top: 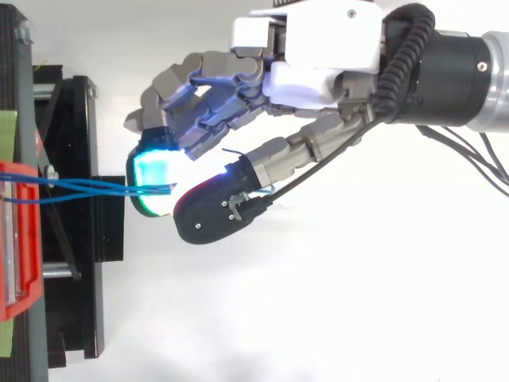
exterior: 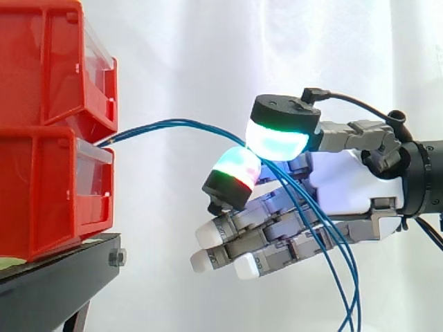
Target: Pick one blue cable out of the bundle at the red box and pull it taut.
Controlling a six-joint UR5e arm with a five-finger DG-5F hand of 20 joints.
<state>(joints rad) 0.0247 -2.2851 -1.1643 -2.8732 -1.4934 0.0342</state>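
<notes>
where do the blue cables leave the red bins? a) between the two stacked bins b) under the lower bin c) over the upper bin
a: the blue cables emerge from the gap between the upper red bin and the lower red bin, then arch toward the hand.

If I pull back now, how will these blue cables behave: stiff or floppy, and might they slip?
Likely floppy: the cables droop in loose curves across the hand. Probably light and thin, so they may slip between the rounded pads. They bow upward from the red box, so expect slack to come out before tension builds.
</notes>
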